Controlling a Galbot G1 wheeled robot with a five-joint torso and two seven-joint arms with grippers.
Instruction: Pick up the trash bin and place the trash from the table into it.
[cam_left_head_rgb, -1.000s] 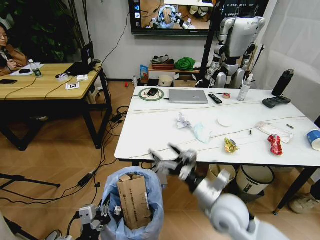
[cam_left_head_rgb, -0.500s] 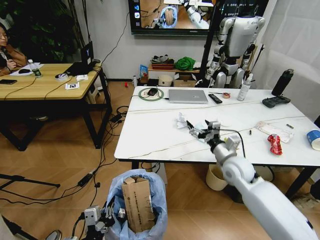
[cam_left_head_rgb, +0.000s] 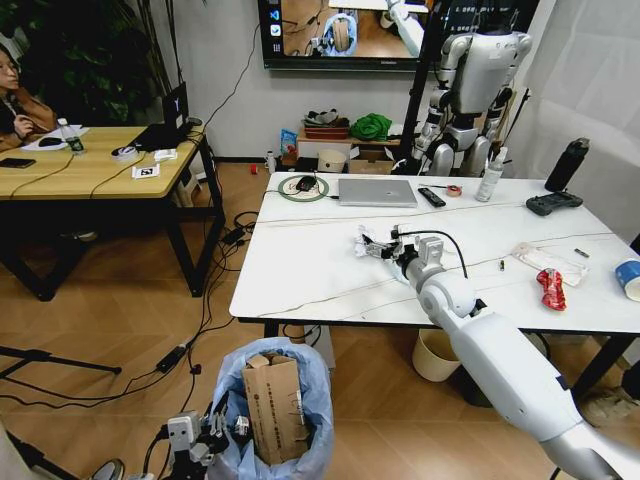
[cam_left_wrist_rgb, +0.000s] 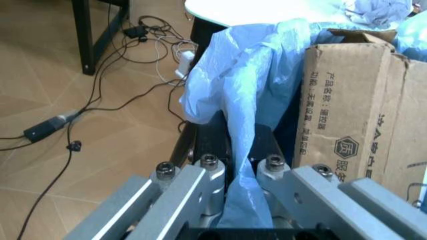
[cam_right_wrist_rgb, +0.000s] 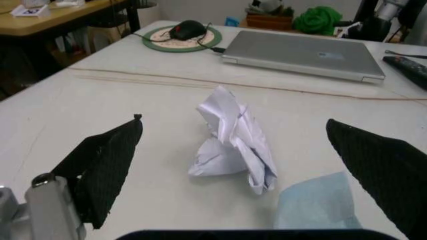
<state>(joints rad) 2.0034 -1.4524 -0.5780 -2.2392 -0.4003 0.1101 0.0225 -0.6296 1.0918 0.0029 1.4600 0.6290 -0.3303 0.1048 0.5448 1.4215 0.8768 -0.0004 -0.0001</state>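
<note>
Head view | white table (cam_left_head_rgb: 300, 262), wood floor (cam_left_head_rgb: 110, 320) | right hand (cam_left_head_rgb: 378, 248) wide open, empty

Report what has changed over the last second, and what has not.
The right gripper swung down from over the trash bin to the table; it now sits open around the crumpled white paper, not gripping. The left gripper still clamps the bin's bag; the table litter is unmoved.

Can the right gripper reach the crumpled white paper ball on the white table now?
Probably yes. The right gripper is open, and the crumpled white paper ball lies between its fingers on the white marble-veined table, with nothing in between.
</note>
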